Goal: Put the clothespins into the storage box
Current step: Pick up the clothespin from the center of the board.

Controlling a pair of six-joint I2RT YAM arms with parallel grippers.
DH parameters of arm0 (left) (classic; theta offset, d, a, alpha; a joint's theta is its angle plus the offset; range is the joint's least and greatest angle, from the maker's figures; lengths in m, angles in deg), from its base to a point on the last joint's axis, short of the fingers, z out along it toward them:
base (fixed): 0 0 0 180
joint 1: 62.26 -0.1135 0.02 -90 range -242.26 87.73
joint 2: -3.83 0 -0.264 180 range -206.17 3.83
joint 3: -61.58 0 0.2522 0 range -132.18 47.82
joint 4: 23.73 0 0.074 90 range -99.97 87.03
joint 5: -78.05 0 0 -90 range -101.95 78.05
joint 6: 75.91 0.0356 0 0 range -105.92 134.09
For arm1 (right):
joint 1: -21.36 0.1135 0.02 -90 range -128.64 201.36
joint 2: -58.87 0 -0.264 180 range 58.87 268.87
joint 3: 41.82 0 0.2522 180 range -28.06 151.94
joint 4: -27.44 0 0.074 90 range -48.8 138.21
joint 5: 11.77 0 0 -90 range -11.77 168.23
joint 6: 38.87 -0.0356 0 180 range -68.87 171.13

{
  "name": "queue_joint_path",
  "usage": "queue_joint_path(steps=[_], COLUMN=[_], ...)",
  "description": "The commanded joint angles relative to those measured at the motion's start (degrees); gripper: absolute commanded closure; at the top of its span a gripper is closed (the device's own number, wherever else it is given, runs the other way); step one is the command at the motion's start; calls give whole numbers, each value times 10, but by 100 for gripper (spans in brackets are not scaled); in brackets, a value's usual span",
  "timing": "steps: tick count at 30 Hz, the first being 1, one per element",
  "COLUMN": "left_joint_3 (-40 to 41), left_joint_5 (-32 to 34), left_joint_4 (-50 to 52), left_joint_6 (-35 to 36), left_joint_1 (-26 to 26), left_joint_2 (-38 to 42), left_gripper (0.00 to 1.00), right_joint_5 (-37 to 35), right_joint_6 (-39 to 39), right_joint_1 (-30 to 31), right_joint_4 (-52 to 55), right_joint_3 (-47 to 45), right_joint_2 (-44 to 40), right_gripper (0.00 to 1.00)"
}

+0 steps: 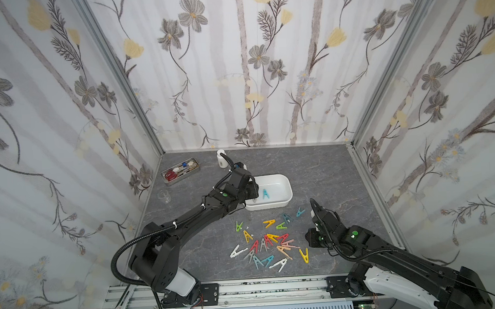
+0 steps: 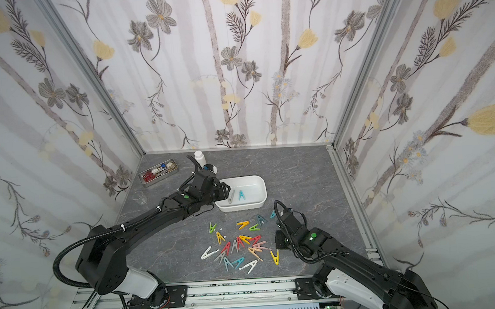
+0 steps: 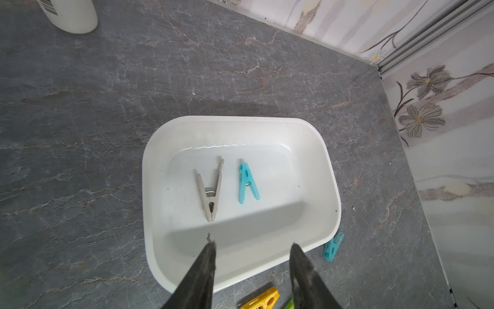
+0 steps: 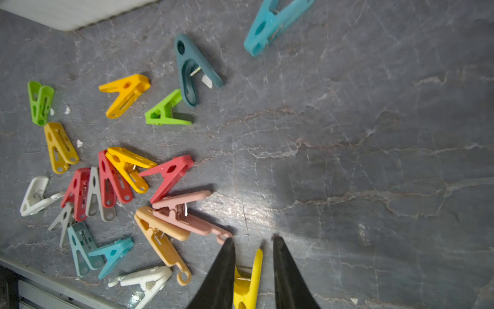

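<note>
My left fingers [image 3: 203, 267] hang wide and empty over the box [image 3: 240, 119] at frame centre; my right fingers [image 4: 222, 267], narrowly parted, flank the yellow clothespin [image 4: 250, 278] at lower centre, which an off-centre close could flick away.

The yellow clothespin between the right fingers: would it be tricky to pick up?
Probably light: the yellow clothespin is thin plastic. Likely stiff, but squeezing its splayed legs could spring it open. Its smooth plastic may slip from the fingers.
</note>
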Motion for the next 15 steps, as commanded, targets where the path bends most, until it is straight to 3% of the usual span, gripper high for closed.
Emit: queue_joint_path(steps=[1, 15], left_joint_3=[22, 62], left_joint_5=[19, 30], left_joint_4=[-6, -12], left_joint_6=[-14, -24], left_joint_1=[-1, -2], left_joint_2=[28, 60], left_gripper=[54, 54], right_joint_5=[22, 43], right_joint_6=[-24, -19], right_joint_1=[4, 30], right_joint_4=[0, -43], right_joint_3=[-13, -21], right_joint_2=[7, 92], right_gripper=[73, 72])
